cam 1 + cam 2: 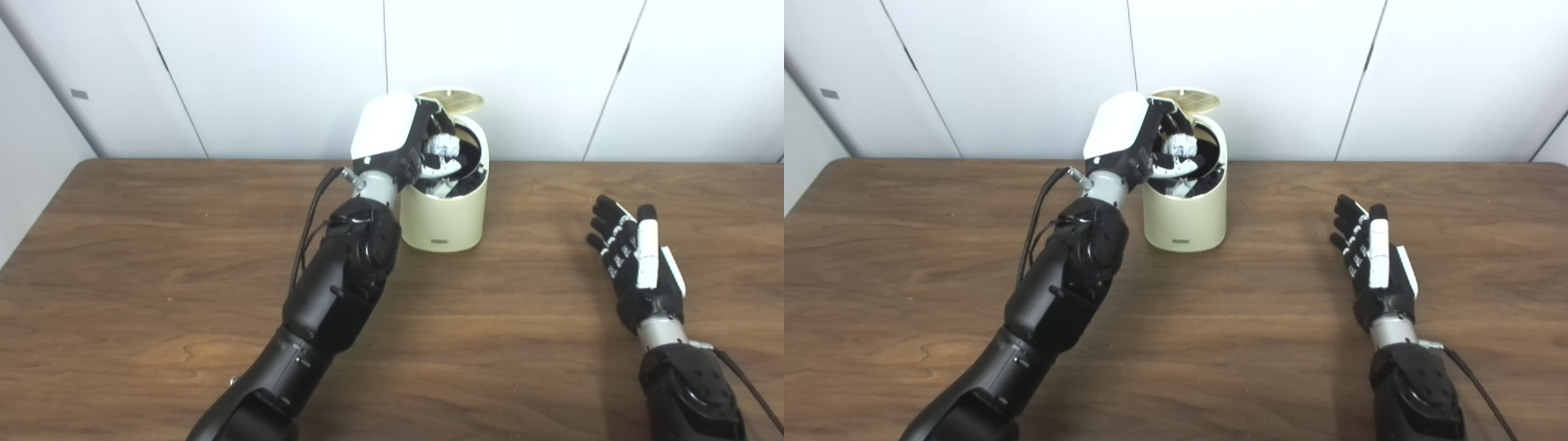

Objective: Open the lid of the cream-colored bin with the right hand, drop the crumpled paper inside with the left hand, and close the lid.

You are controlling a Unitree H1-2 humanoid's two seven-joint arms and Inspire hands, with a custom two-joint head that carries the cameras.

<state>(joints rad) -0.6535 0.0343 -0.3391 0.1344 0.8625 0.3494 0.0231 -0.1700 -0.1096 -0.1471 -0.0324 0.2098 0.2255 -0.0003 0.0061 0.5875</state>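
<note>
The crumpled paper [442, 147] sits over the mouth of the cream-colored bin [444, 214] at the far middle of the desk [153, 275], gripped by the left robot hand [404, 141]. The lid [452, 101] stands open. The right robot hand [637, 257] rests empty, fingers spread, near right. Release and closing remain.

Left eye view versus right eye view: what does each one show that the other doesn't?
The left eye view shows more of the left wall running down to the table's near left edge. Only the right eye view shows an extra wall panel seam at the far right. Both show the cream-colored bin with its lid up, the left hand over the opening holding the crumpled paper, and the right hand open, fingers apart, well away from the bin.
</note>
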